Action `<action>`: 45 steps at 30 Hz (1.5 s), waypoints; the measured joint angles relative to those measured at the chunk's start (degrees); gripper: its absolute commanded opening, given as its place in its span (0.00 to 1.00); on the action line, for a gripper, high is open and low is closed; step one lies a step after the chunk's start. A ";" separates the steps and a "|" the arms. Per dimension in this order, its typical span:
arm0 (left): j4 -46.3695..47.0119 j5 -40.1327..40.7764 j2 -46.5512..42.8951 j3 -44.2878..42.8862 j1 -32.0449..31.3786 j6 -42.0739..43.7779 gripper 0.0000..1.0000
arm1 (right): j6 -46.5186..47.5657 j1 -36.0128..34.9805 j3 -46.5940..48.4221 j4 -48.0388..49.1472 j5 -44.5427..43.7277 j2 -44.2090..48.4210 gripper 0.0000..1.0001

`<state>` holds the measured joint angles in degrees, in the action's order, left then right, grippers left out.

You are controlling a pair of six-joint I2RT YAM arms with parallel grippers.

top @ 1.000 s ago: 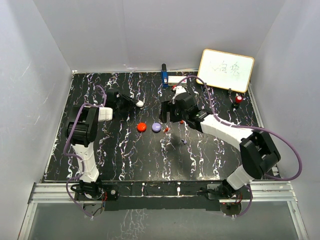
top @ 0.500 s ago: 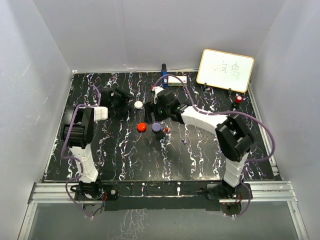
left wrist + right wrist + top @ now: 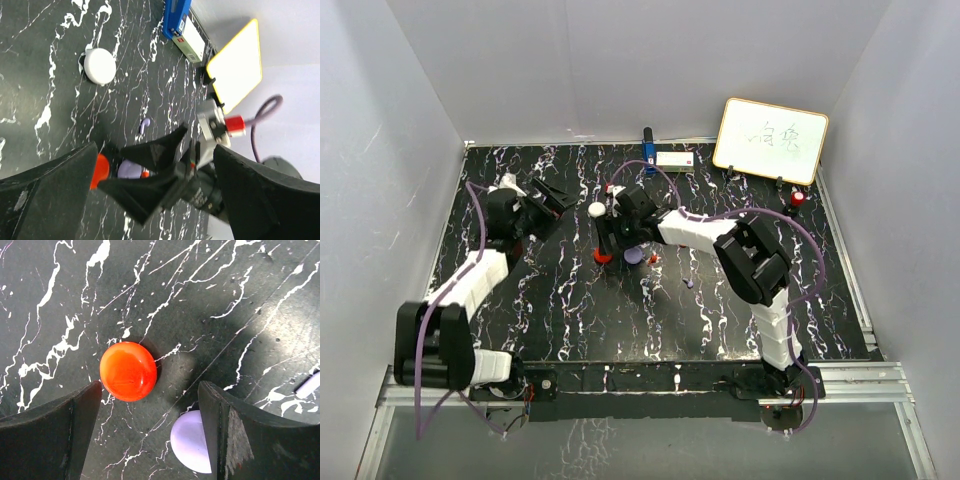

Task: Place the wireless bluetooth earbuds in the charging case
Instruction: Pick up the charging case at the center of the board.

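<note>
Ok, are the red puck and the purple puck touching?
Apart. The right wrist view shows table between the red puck and the purple puck.

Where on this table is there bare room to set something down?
Bare: the table from the arm bases to the purple earbud; the right strip nearer than the red-capped object. Crowded: centre, where the right gripper hangs over the red puck, purple puck and white puck close by.

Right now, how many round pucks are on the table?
3. Red puck under the right gripper, purple puck beside it, white puck farther back. None likely hidden.
</note>
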<state>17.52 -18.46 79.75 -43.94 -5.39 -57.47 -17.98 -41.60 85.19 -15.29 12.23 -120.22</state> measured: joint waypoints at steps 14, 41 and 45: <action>-19.23 2.49 -19.30 2.62 0.02 9.18 0.99 | -3.54 -6.43 -0.52 0.66 2.29 0.04 0.75; -21.40 3.96 -23.15 11.85 0.02 4.74 0.91 | -1.99 -4.07 2.60 -1.40 -3.72 1.22 0.75; -21.00 3.98 -23.28 11.82 0.02 4.76 0.91 | -1.11 -4.42 4.11 -1.49 -3.21 -0.66 0.75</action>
<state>-3.49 -14.48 56.47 -32.12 -5.37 -52.71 -19.09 -46.02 89.30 -16.78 9.02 -120.88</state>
